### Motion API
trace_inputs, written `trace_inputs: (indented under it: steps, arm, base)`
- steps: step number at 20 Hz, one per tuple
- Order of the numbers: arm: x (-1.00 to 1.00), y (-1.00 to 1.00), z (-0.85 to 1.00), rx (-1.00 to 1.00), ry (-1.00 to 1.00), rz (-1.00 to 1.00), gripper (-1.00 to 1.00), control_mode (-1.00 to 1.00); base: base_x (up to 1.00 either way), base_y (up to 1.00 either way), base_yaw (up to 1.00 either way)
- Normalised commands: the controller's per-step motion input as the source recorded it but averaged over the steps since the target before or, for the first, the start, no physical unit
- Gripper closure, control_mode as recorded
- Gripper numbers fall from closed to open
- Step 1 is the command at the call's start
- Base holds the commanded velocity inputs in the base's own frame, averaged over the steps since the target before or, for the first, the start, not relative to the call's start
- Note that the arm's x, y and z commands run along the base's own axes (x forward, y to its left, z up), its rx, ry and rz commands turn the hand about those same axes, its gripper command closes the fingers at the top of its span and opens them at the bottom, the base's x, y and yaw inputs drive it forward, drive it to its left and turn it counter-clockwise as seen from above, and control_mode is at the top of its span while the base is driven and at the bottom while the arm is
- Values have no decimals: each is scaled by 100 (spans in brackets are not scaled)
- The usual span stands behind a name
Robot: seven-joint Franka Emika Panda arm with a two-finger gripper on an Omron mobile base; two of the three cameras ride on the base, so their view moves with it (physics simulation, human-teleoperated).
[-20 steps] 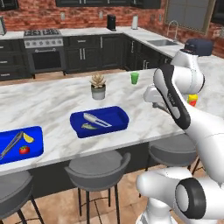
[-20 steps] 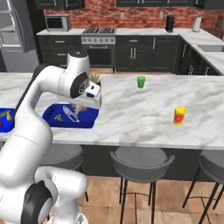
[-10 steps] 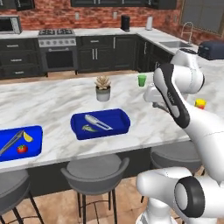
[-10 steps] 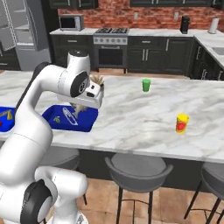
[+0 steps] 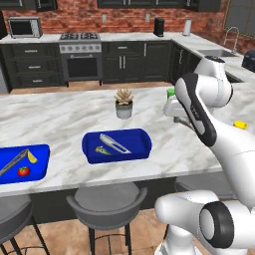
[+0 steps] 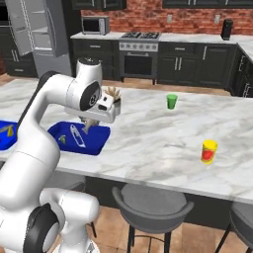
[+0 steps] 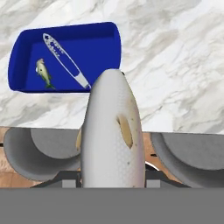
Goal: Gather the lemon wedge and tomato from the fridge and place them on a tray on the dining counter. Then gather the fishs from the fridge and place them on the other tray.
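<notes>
- Since the earlier frames the base had rolled along the dining counter (image 5: 69,119), so the whole kitchen slid sideways in both base views (the camera moved; the things on the counter stayed put) while the arm kept its pose.
- The gripper (image 7: 111,177) was clamped on a grey-silver fish (image 7: 111,135), which stood up between the jaws over the counter's near edge, above the stools (image 7: 39,157).
- In the left base view, the far blue tray (image 5: 25,164) held the lemon wedge (image 5: 32,156) and the tomato (image 5: 23,171), beside a long silver utensil, so the first half looked done.
- The nearer blue tray (image 5: 117,146) held the olive-tan fish (image 7: 43,72) and a second long silver utensil (image 7: 65,61).
- What seemed left was to carry the held fish over that nearer tray and set it down.
- The fridge (image 6: 39,34) stood at the back left with a door open.
</notes>
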Motion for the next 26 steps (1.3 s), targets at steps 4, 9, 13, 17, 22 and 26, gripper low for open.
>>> trace_inputs:
  steps: [4,9,13,17,22,26]
  arm:
    - [0,0,0,0,0,0,100,100]
    - [0,0,0,0,0,0,100,100]
    - [0,0,0,0,0,0,100,100]
    - [0,0,0,0,0,0,100,100]
    - [0,0,0,0,0,0,100,100]
    - [0,0,0,0,0,0,100,-100]
  base:
    - [51,-14,18]
    - [36,-5,14]
    - [0,0,1]
    - [0,0,0]
    - [0,0,0]
    - [0,0,0]
